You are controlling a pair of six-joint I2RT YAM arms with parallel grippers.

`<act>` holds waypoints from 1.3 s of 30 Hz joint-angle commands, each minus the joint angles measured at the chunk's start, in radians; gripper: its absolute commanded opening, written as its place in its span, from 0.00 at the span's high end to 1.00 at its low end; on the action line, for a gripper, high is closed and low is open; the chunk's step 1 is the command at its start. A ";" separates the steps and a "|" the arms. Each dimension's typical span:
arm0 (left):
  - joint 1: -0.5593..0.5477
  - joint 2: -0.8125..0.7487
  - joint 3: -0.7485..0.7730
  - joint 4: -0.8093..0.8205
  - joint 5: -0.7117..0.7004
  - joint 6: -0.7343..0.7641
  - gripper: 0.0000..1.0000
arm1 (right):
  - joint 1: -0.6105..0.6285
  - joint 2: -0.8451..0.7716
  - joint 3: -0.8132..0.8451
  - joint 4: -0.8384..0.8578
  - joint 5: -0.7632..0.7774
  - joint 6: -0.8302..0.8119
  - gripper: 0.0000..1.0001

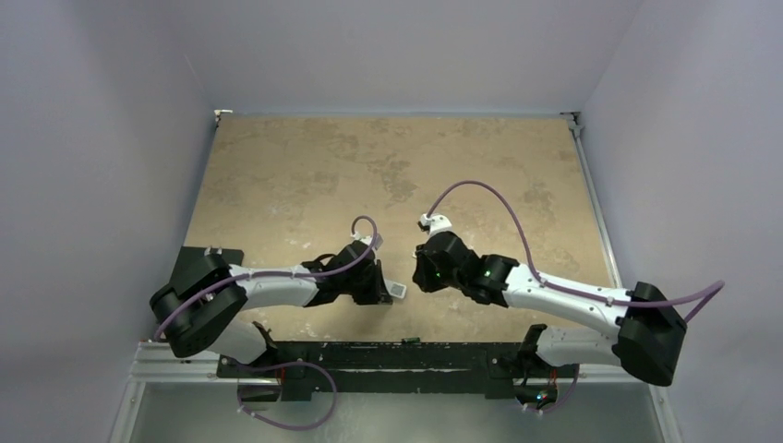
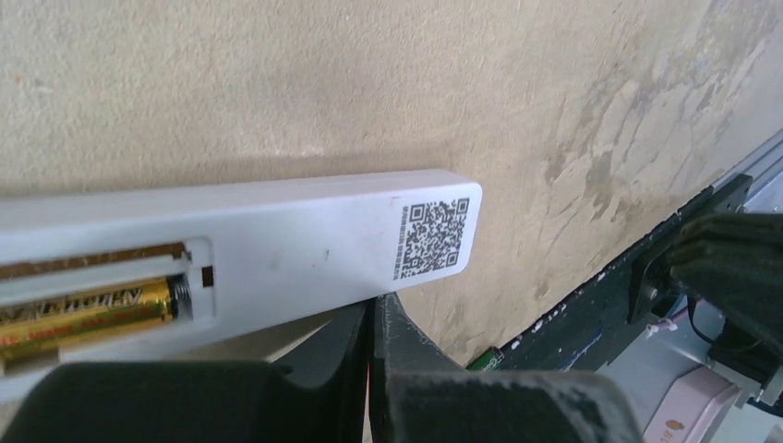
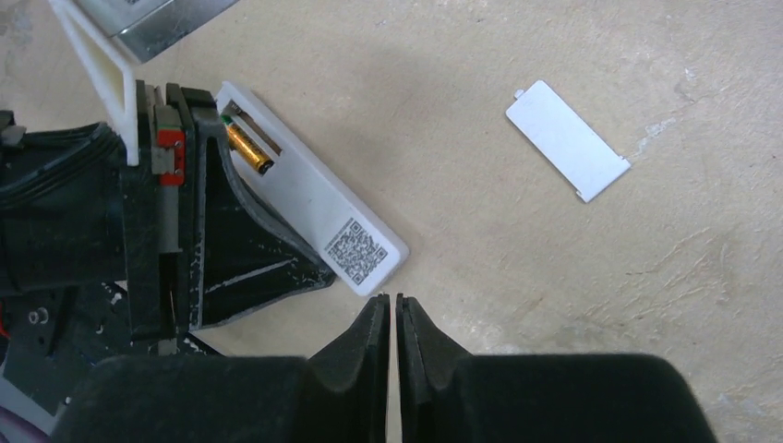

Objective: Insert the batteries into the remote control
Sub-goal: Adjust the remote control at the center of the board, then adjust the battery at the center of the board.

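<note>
The remote control (image 2: pixel 305 240) lies back up on the table, its battery bay open. One gold battery (image 2: pixel 83 314) sits in the near slot and the far slot is empty. My left gripper (image 2: pixel 374 309) is shut, its tips against the remote's long near edge; it also shows in the right wrist view (image 3: pixel 240 249). My right gripper (image 3: pixel 394 300) is shut and empty, its tips just beside the remote's QR-code end (image 3: pixel 358 249). A second, greenish battery (image 2: pixel 489 356) lies loose at the table's front edge. In the top view only the remote's end (image 1: pixel 399 291) shows between the two grippers.
The white battery cover (image 3: pixel 566 140) lies flat on the table, apart from the remote. The black base rail (image 1: pixel 406 355) runs along the near edge, with the loose battery (image 1: pixel 412 341) right against it. Grey walls stand on three sides of the table.
</note>
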 commanded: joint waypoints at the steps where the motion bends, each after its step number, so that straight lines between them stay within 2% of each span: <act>1: -0.008 0.045 0.057 0.023 -0.059 0.003 1.00 | -0.003 -0.069 -0.050 -0.001 -0.040 0.019 0.83; 7: -0.023 0.117 0.105 0.026 -0.080 0.019 1.00 | -0.003 -0.140 -0.111 -0.001 -0.090 0.050 0.77; 15: -0.038 0.104 0.143 -0.021 -0.100 0.038 1.00 | -0.005 -0.163 -0.156 0.008 -0.168 0.095 0.77; 18: -0.041 0.072 0.142 -0.040 -0.102 0.041 1.00 | -0.005 -0.154 -0.159 0.007 -0.184 0.092 0.66; 23: -0.043 0.020 0.138 -0.062 -0.096 0.045 1.00 | -0.005 -0.212 -0.208 0.030 -0.171 0.140 0.55; 29: -0.044 -0.060 0.130 -0.145 -0.116 0.056 1.00 | 0.005 -0.230 -0.232 0.027 -0.185 0.200 0.55; 36: -0.044 -0.166 0.138 -0.222 -0.150 0.077 0.76 | 0.064 -0.245 -0.231 0.005 -0.184 0.275 0.55; 39: -0.043 -0.215 0.147 -0.271 -0.184 0.095 0.69 | 0.107 -0.246 -0.232 -0.004 -0.185 0.314 0.55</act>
